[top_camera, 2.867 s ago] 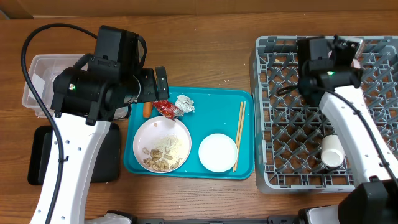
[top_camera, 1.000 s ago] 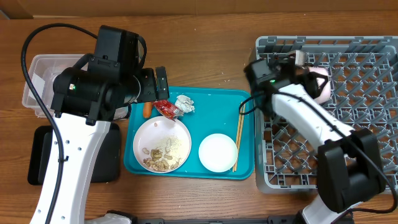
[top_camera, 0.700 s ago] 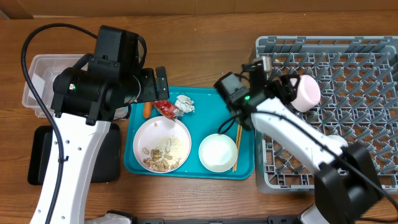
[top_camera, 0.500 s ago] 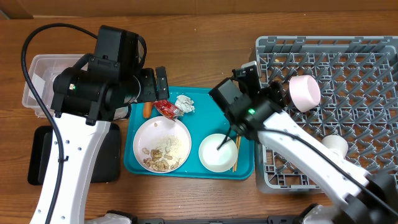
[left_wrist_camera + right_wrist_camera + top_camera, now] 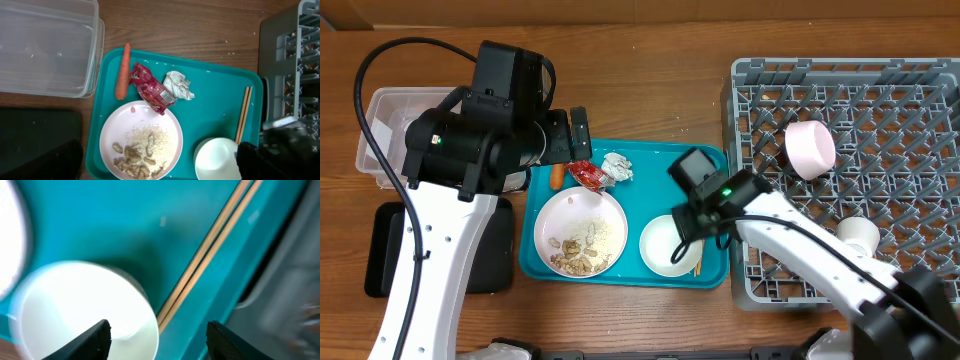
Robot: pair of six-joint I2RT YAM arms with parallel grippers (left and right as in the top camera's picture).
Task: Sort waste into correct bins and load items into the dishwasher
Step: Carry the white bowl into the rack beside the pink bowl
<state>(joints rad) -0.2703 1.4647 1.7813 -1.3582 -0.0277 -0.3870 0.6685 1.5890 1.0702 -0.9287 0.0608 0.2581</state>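
Note:
On the teal tray (image 5: 650,195) lie a carrot (image 5: 556,176), a red wrapper (image 5: 588,174), a white tissue (image 5: 617,167), a plate (image 5: 582,232) with beige food scraps, a white bowl (image 5: 665,248) and chopsticks (image 5: 244,114). My right gripper (image 5: 162,340) is open low over that bowl's right edge. One finger is above the bowl (image 5: 75,310), the other beyond the chopsticks (image 5: 210,245). My left gripper (image 5: 570,135) hangs open above the tray's back left corner. A second pale bowl (image 5: 810,148) rests on its side in the grey dish rack (image 5: 880,120).
The clear tub (image 5: 390,130) sits at the far left, with the black tray (image 5: 385,255) in front of it. A white cup (image 5: 857,235) lies in the rack's front right part. The rack's left wall stands right beside the teal tray's edge.
My right arm swung from the rack leftwards and came down over the white bowl on the tray. The pale bowl stayed behind in the rack. The left arm has not moved.

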